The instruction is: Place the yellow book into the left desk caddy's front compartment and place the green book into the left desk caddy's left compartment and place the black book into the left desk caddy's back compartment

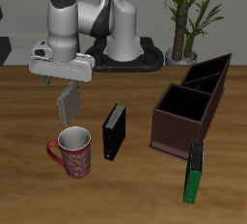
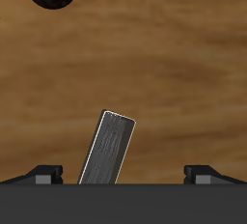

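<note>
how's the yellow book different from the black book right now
The yellow book looks dull grey-tan and stands upright on the table, below the open gripper; the black book is black with a white page edge and stands upright on the table beside the mug. Both are small and thin.

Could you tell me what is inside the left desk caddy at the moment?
The left desk caddy shows only dark, bookless compartments. Its near wall hides the large section's floor. The green book stands outside at its front.

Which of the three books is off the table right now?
None; the yellow book, the dull grey-tan one, stands on the table under the open gripper. The black book and green book stand on the table.
</note>
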Robot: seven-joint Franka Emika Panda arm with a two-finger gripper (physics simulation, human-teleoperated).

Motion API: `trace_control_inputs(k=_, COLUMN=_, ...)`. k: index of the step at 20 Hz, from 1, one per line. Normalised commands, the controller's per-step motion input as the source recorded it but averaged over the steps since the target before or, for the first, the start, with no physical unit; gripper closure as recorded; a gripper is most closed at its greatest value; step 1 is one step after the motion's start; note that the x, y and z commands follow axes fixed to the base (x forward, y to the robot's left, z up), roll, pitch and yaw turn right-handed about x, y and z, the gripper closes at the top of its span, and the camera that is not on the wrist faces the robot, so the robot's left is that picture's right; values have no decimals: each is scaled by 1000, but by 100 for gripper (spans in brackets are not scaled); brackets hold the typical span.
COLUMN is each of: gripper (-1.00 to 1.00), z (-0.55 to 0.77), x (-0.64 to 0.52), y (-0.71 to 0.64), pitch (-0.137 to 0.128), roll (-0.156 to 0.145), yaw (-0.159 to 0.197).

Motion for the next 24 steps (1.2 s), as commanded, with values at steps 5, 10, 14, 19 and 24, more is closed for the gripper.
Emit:
trace_control_inputs(k=5, gripper=-100, z=-184, x=60, y=21, pitch=0, roll=8, yaw=-41)
trace_control_inputs(k=10, gripper=-100, z=-253, x=56, y=53, pitch=25, roll=5, yaw=-38)
trace_control_inputs(k=14, gripper=-100, z=-176, x=30, y=15, pitch=26, roll=10, yaw=-29)
trace_control_inputs(k=19, gripper=100, z=-136, x=-14, y=-42, pitch=19, roll=-9, yaw=-59)
trace_control_inputs(k=24, gripper=100, z=43, x=-29, y=131, pitch=-7, roll=12, yaw=-29)
